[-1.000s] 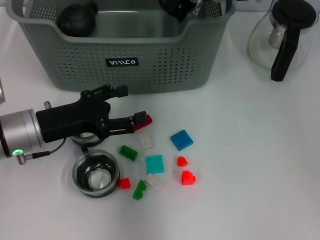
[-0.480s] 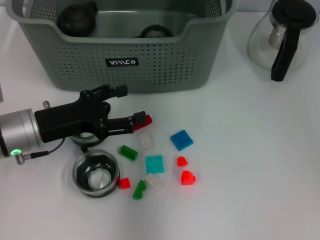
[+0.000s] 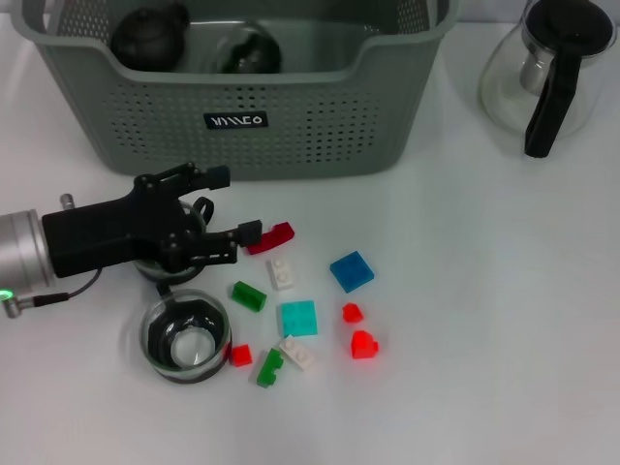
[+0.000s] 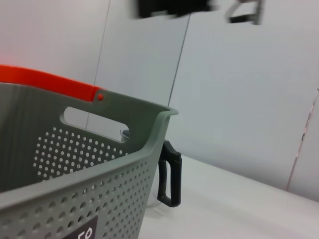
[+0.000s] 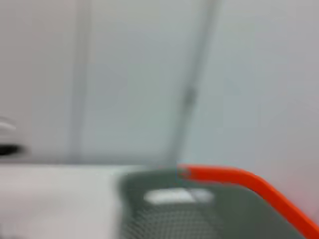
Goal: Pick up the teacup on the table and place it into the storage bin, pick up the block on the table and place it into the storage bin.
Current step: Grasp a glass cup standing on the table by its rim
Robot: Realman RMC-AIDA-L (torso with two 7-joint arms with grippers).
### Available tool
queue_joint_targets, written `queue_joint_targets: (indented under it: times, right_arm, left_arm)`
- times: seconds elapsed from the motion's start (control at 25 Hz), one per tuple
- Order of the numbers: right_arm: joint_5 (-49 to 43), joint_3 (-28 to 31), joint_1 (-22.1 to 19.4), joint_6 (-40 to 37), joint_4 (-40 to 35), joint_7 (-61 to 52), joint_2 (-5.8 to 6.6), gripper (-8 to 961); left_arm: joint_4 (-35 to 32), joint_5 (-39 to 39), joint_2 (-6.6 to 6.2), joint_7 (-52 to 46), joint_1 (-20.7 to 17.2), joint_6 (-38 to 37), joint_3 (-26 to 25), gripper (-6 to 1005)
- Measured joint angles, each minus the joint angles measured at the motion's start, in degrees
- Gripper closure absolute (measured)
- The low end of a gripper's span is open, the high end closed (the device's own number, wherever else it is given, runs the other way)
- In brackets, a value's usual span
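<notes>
Looking down, you see your left gripper (image 3: 232, 205) spread open, a red block (image 3: 272, 236) at its fingertip. A dark teapot and a glass teacup sit inside the storage bin (image 3: 310, 121).

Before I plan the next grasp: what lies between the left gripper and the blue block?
In the head view, the dark red block lies just past the left gripper, and the white block lies between there and the blue block.

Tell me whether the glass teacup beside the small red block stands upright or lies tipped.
Upright: the head view looks straight down into the glass teacup's round open mouth. The left gripper hovers open just behind it.
</notes>
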State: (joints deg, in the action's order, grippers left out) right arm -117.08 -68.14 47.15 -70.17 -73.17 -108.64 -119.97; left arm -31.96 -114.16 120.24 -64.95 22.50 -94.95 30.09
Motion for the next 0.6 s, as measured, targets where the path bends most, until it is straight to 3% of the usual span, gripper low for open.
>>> queue_joint_targets:
  times: [0.12,0.28,0.4,0.6]
  right_arm:
    - [9.21,0.57,-6.67,-9.35,-4.06,2.93,0.03,68]
    - [17.20,3.29,-13.40,-21.25,-4.04,7.61,0.04,70]
    - [19.82,4.91,-15.71,-27.58,-0.41,11.07,0.02,72]
    - [19.45,5.93,-15.57,-34.04,8.43,13.69,0.10,76]
  left_arm:
    - [-2.96,-1.11,-0.04,-0.37,-0.64,-0.51,-0.03,98]
    - [-7.84,-4.94,-0.05,-3.69,-0.68,-2.43,-0.04,98]
    - [-11.95,-7.93,-0.10,-5.85,-0.34,-5.68,0.05,98]
    - [-18.84,-10.79,-0.15,-8.41,0.02,-13.54,0.84,98]
